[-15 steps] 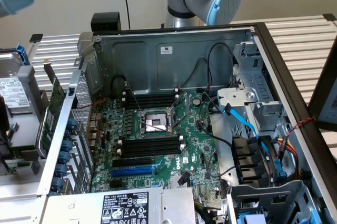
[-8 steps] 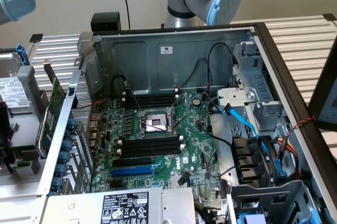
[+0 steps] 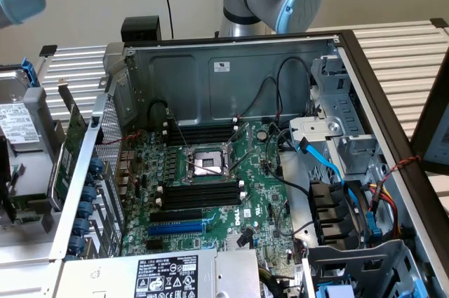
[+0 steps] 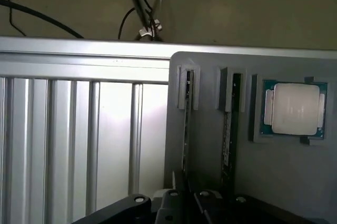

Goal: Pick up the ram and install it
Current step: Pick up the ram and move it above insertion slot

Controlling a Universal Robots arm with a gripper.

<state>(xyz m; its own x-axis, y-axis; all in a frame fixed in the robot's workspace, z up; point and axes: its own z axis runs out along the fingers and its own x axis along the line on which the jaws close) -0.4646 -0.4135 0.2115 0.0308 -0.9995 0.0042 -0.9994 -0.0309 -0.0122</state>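
In the wrist view, the ram (image 4: 185, 124) stands on edge in a slot of a grey holder tray (image 4: 295, 182), seen as a thin dark-green strip. My gripper (image 4: 185, 203) sits at the stick's near end, its black fingers (image 4: 168, 204) drawn in against both sides of it. The stick still rests in its slot. A second stick (image 4: 227, 129) stands in the neighbouring slot. In the exterior view, the open computer case shows the motherboard (image 3: 231, 172) with long black memory slots (image 3: 202, 133) above and below (image 3: 203, 194) the processor socket.
A processor chip (image 4: 294, 109) lies in a recess of the tray beside the sticks. The tray rests on a ribbed aluminium table (image 4: 79, 139). At the exterior view's left, a green expansion card (image 3: 70, 154) leans by the case. Cables and blue drive bays (image 3: 344, 200) crowd the case's right side.
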